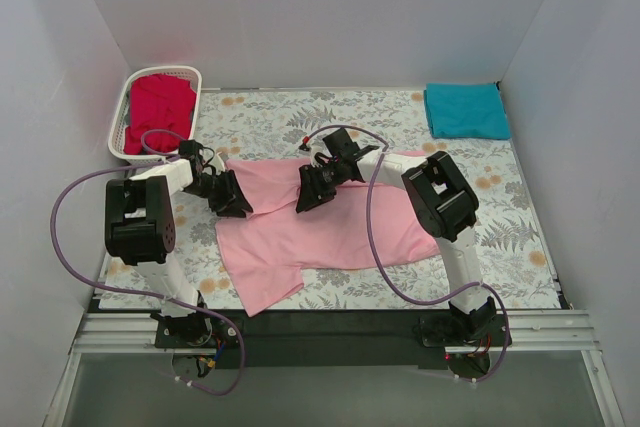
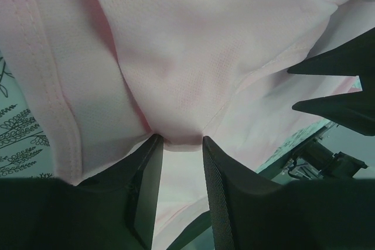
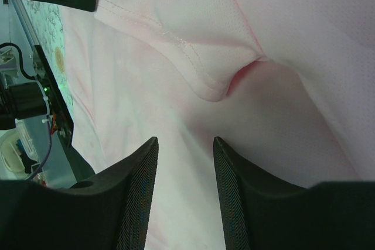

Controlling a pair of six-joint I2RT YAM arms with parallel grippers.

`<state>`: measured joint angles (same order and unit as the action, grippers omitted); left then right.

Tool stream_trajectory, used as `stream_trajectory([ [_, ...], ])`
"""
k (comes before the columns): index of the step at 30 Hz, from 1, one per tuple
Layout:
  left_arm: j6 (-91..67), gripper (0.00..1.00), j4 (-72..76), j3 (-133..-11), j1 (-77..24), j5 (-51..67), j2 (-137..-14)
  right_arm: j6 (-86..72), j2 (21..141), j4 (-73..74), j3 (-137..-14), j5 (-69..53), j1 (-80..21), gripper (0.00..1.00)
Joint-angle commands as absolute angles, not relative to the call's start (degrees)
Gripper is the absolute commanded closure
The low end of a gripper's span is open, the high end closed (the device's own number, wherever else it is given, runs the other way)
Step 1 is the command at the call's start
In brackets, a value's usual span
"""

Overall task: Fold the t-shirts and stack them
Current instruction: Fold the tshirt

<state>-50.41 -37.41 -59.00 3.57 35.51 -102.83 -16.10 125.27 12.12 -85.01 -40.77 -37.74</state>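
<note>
The light pink t-shirt [image 1: 330,232] lies spread on the floral table cover, with a sleeve hanging toward the near edge. My left gripper [image 1: 232,197] is at the shirt's left upper edge. In the left wrist view, my left gripper [image 2: 179,140] is closing on a puckered bunch of pink cloth [image 2: 176,57] between its tips. My right gripper [image 1: 312,191] is over the shirt's upper middle. In the right wrist view, my right gripper [image 3: 186,140] is open just above the cloth, with a folded hem corner [image 3: 212,91] ahead of its tips. The teal t-shirt [image 1: 465,110] lies folded at the far right. The red t-shirt [image 1: 160,107] sits in the basket.
The white lattice basket [image 1: 128,99] stands at the far left corner. White walls close in the table on three sides. The black front rail [image 1: 320,322] runs along the near edge, and purple cables loop off both arms.
</note>
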Motion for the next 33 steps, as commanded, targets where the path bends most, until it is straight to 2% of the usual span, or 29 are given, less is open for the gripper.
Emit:
stream_trajectory([
  [1, -51.06, 0.69, -35.86, -60.21, 3.34, 37.88, -101.87, -13.97, 125.33, 15.82, -82.71, -37.79, -38.06, 0.5],
  [7, -51.24, 0.71, -35.68, -60.55, 2.99, 36.3, -102.92, -13.8, 125.16, 15.82, -83.14, -38.32, -38.06, 0.5],
  [11, -51.24, 0.83, -35.86, -61.0, 2.9, 36.12, -103.18, -13.8, 124.54, 15.91, -83.14, -38.41, -38.06, 0.5],
  [12, -51.15, 0.91, -36.03, -61.08, 2.9, 36.3, -102.92, -13.71, 124.45, 15.91, -83.14, -38.32, -38.06, 0.5],
  [15, -50.54, 1.0, -37.08, -61.17, 2.9, 37.26, -101.52, -13.71, 124.02, 15.82, -83.06, -38.58, -38.06, 0.5],
  [33, -45.97, 1.0, -45.96, -60.82, 2.64, 39.73, -97.74, -14.33, 121.02, 15.64, -82.88, -38.94, -37.97, 0.48],
])
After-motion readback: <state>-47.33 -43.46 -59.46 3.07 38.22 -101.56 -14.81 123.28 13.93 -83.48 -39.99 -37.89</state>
